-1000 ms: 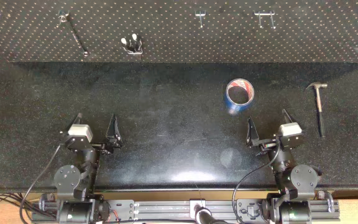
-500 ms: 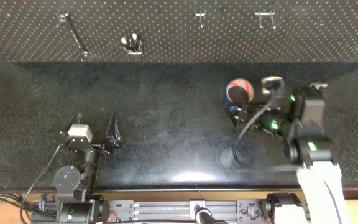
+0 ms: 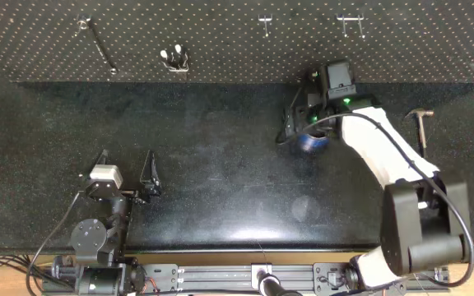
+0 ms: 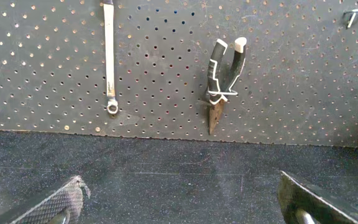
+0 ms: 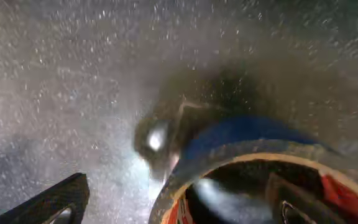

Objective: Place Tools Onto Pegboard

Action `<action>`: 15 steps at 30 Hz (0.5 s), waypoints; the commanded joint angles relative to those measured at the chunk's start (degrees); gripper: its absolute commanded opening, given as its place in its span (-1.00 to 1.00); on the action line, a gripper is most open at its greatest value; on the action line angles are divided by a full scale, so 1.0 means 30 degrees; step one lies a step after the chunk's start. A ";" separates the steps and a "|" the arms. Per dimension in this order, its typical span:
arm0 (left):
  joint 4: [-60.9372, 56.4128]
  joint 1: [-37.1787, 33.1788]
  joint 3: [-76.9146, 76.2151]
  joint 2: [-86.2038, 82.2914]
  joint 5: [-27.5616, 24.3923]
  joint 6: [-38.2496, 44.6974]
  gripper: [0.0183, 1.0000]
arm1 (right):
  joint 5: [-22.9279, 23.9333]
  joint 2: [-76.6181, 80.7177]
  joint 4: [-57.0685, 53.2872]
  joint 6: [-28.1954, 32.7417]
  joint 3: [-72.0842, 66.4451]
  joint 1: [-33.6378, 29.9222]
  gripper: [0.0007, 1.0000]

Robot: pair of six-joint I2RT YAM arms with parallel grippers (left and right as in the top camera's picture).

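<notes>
On the black bench point(image 3: 220, 181) below the pegboard point(image 3: 220, 33), your right arm has swung within one second from its rest near the base out to the tape roll point(image 5: 247, 137). The right tool point(image 5: 179, 204) is open and low. The roll's wall lies between its fingers, one apparently inside the hole. I judge the grasp is prepared, not yet made. The left tool point(image 4: 179, 208) waits open, far from the roll.

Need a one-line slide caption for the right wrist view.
Right gripper open astride the rim of the tape roll, one finger inside, one outside.
</notes>
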State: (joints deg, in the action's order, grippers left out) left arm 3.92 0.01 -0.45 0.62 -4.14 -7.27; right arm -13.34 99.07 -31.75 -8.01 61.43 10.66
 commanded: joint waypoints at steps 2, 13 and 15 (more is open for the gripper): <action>0.0109 -0.0124 0.0044 -0.0146 -0.0153 0.0306 0.99 | 0.0248 0.0102 -0.0546 0.0277 0.0357 0.0415 -0.84; 0.0109 -0.0124 0.0044 -0.0146 -0.0153 0.0306 0.99 | 0.2747 -0.8116 0.7074 -0.6054 -0.4721 0.4561 -0.85; 0.0109 -0.0124 0.0044 -0.0138 -0.0146 0.0306 0.99 | 0.4947 -1.0418 0.7424 -0.6484 -0.4575 0.5996 -0.85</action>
State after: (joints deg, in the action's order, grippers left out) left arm 3.95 0.01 -0.45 0.62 -4.16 -7.27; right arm -5.89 73.34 -10.41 -23.62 47.57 25.65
